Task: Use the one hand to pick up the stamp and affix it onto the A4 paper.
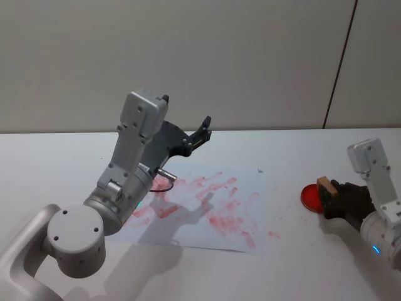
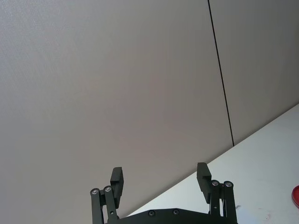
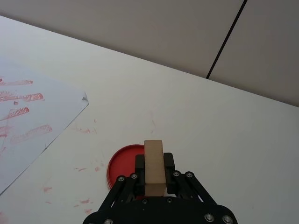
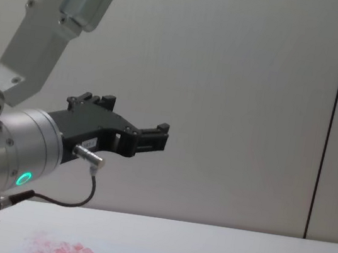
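Best move now, I'd say: sweep across the smooth white worktop to the thin, red-smeared A4 paper and press flat, once; left gripper hangs raised, spread, empty; glossy round red pad; right gripper pinches the blocky tan wooden stamp just over it.

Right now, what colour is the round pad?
The pad is red, clearest in the right wrist view.
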Tool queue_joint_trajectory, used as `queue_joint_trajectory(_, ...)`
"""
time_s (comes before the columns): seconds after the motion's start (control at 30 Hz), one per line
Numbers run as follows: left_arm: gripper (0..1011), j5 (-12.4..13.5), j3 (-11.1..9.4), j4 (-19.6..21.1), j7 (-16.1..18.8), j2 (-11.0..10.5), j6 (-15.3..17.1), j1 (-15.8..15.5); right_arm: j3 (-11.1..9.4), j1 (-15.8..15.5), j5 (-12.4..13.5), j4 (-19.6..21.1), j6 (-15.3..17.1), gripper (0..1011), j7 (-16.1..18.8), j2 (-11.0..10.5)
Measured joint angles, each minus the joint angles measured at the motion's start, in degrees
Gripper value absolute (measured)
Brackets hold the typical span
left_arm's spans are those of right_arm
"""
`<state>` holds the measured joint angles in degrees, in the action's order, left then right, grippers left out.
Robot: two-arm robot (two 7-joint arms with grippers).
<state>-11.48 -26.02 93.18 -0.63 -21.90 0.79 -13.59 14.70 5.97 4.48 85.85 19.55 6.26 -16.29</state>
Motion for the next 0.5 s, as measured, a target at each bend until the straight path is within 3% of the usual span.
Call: queue_joint_trajectory(0.5, 1001, 0.0, 0.0, 0.0, 0.0, 0.0, 0.0, 0.0, 0.02, 0.09, 0.06, 0.12, -0.59, 225, 0.3, 0.14)
